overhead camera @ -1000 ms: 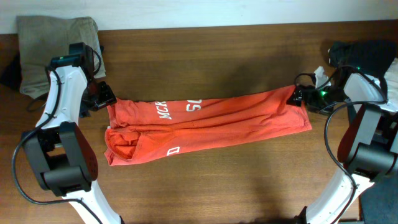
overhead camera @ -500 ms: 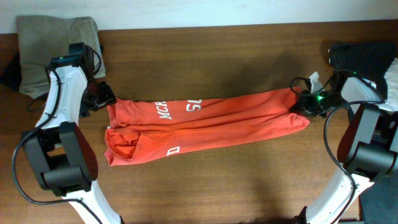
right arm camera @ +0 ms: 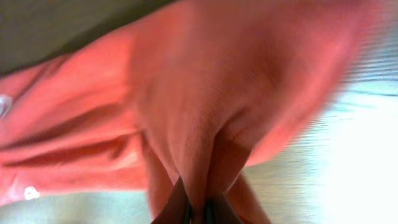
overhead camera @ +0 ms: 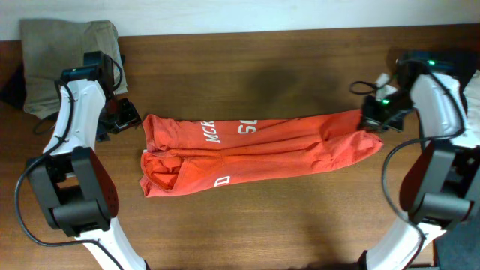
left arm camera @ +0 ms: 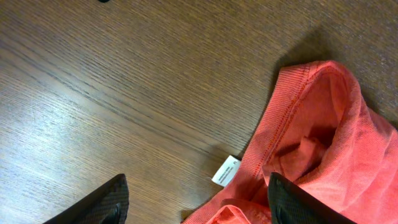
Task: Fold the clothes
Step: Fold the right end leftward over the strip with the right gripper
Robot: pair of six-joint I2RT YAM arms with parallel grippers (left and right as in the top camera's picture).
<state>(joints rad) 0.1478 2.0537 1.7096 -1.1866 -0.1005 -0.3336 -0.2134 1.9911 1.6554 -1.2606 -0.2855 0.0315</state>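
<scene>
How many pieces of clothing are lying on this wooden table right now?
3. An orange-red cotton T-shirt stretched across the middle; a khaki-olive folded garment at the far-left corner; a black garment at the far-right edge, partly hidden.

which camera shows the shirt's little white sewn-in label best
Left wrist: the white label shows sharp and close at the ribbed edge of the orange-red T-shirt. Overhead shows the whole shirt, but the label is too small to make out. Right wrist shows only blurred fabric pinched in the right gripper.

Right wrist view blurred; right claw (right arm camera: 198,208) tips buried in T-shirt (right arm camera: 205,93) fabric. Label (left arm camera: 226,170) print unreadable.
</scene>
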